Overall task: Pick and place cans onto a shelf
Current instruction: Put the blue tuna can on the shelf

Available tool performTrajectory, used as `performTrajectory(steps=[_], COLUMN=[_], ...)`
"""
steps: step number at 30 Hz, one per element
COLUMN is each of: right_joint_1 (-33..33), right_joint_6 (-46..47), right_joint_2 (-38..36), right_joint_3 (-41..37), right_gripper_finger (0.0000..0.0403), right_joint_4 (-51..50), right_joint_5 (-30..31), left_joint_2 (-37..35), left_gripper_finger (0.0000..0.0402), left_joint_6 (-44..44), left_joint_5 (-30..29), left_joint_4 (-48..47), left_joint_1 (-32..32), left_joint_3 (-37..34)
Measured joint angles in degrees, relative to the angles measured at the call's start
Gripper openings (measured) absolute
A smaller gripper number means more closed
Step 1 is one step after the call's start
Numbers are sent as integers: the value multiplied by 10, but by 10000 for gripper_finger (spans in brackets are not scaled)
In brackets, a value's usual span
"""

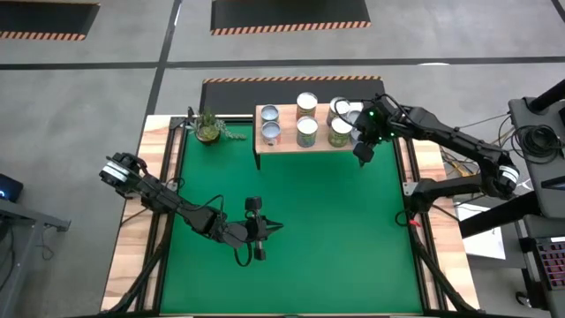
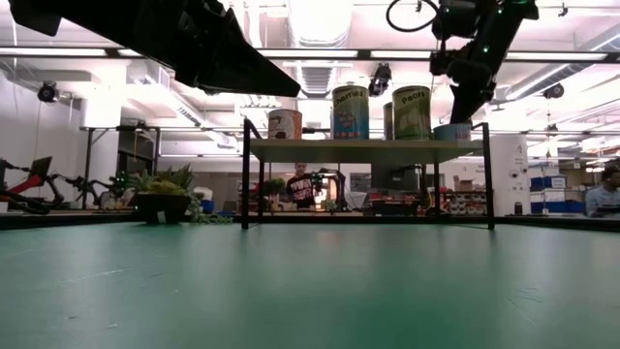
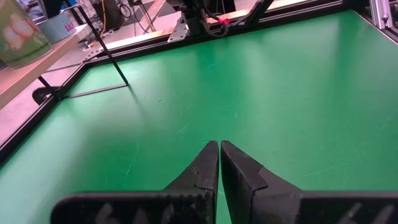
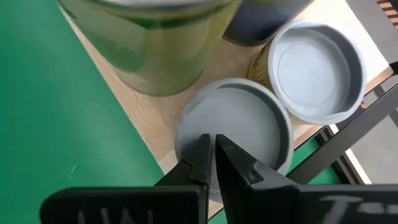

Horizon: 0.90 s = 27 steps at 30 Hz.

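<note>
You are close to done, by the look of it: every can you can count sits on the wooden shelf [image 1: 291, 140] at the far edge of the green table [image 1: 300, 230], and none lies on the mat. In the high view the cans [image 1: 306, 132] crowd the plank, most thickly at its right end, where the arm hides some, so the full count cannot be confirmed.

Your right gripper [image 4: 211, 155] hovers just above the short silver-topped can [image 4: 249, 124] at the shelf's right corner, fingers pinched together and holding nothing. Your left gripper [image 3: 219, 163] waits well above the middle of the table, fingers likewise closed and empty.

Labels show in the low view, on a blue tin [image 2: 350, 111] and a green tin [image 2: 411, 111], but the lettering is too small to read reliably.
</note>
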Motion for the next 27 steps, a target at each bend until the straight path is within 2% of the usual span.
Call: performTrajectory(steps=[15,20,27], right_joint_1=[0,0,0], right_joint_6=[18,29,38], right_joint_2=[-2,-2,-2], right_joint_3=[-8,-8,-8], right_gripper_finger=[12,12,12], right_joint_4=[21,22,22], right_joint_5=[3,-23,-24], left_joint_2=[0,0,0], left_gripper_finger=[0,0,0], left_joint_6=[0,0,0], left_joint_5=[0,0,0], left_joint_4=[0,0,0], left_joint_1=[0,0,0], left_joint_3=[0,0,0])
